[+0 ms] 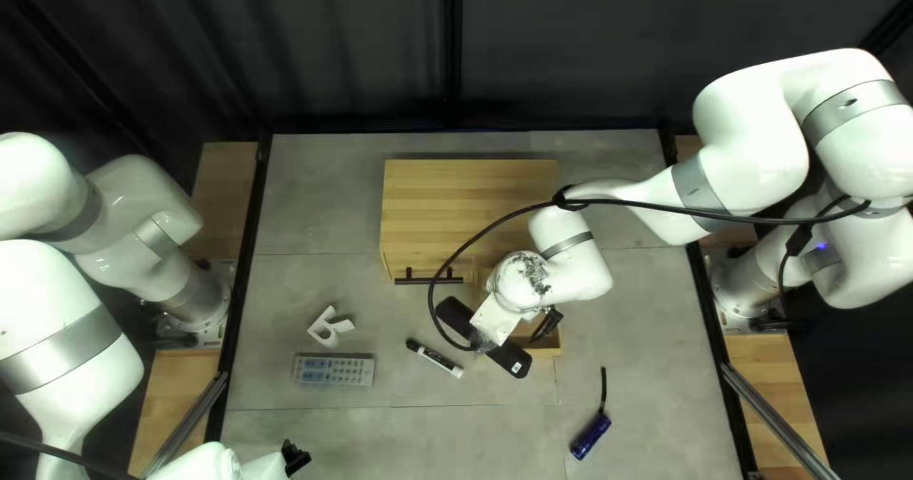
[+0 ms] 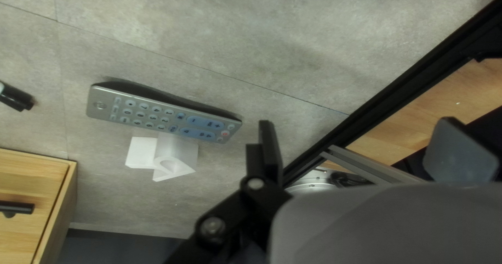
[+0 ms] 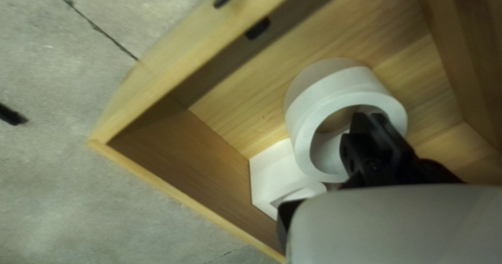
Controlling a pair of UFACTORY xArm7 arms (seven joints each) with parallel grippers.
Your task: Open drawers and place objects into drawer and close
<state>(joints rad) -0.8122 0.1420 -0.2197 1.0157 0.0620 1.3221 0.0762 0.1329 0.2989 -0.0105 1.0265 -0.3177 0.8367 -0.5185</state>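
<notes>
Right gripper (image 1: pixel 483 340) over open pale-wood drawer (image 3: pixel 209 191); its opening and any hold cannot be told.
Closest is a thick white ring (image 3: pixel 327 94), then a white block (image 3: pixel 272 170), both inside. Left gripper (image 1: pixel 299 457), spread wide, empty, hangs near a silver remote (image 1: pixel 333 370), white letter (image 1: pixel 328 328) beyond.
</notes>
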